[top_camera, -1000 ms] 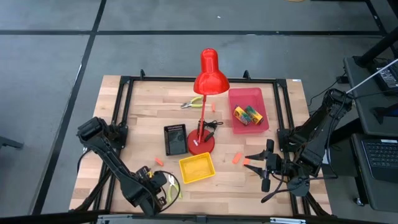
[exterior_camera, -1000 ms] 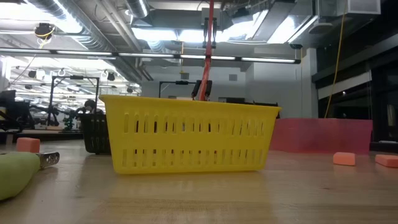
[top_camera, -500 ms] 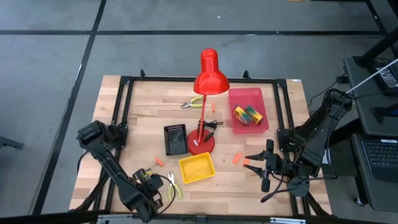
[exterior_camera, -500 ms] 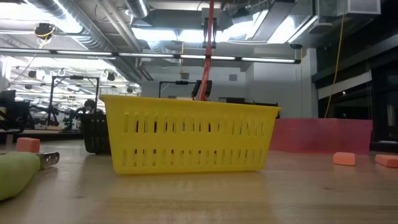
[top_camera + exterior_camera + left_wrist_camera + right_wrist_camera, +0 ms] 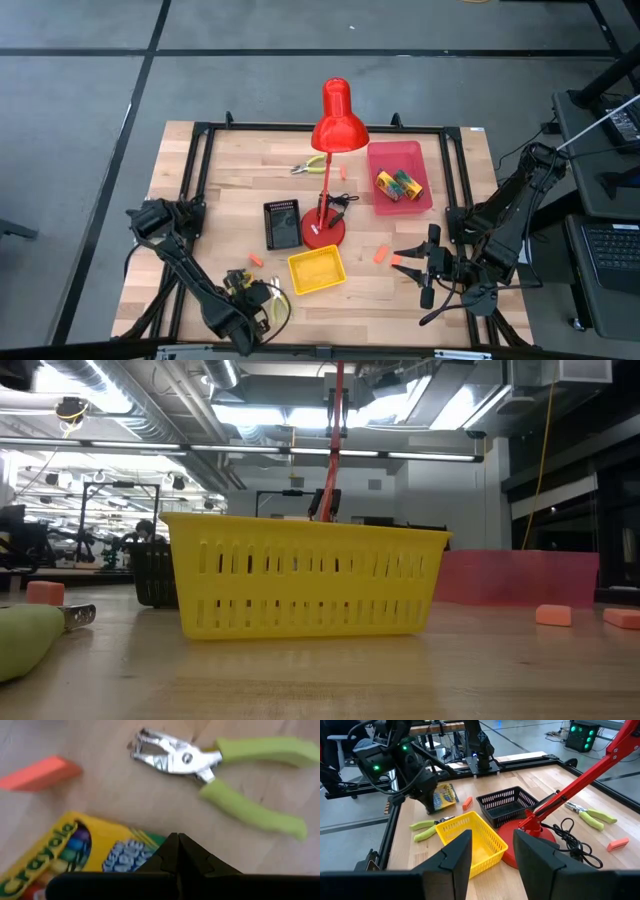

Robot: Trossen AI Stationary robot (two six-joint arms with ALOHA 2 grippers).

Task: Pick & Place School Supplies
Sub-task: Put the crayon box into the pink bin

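Note:
My left gripper (image 5: 177,842) is shut and points steeply down at the table's near left. It stands right over the edge of a yellow-and-green crayon box (image 5: 75,855) that lies flat on the wood. Beside the box lie pliers (image 5: 220,775) with yellow-green handles and an orange piece (image 5: 40,772). The right wrist view shows the same gripper (image 5: 427,800) next to the box (image 5: 446,795). Two more crayon boxes (image 5: 398,184) lie in the pink tray (image 5: 420,160). My right gripper (image 5: 492,855) hangs open with nothing between its fingers, above the near right. My left gripper comes at the crayon box from above, its shut fingertips over the box's edge (image 5: 150,852). The fingers themselves cover that spot, so I cannot tell whether they touch the box.
A yellow tray (image 5: 316,270) and a black tray (image 5: 282,224) stand near the middle, beside the red lamp's base (image 5: 322,233). Second pliers (image 5: 310,165) lie at the far side. Loose orange pieces (image 5: 380,255) lie right of the yellow tray, below my right gripper.
My left gripper has sunk toward the table beside the crayon box and has stayed shut. The box, the pliers and the trays lie where they were.

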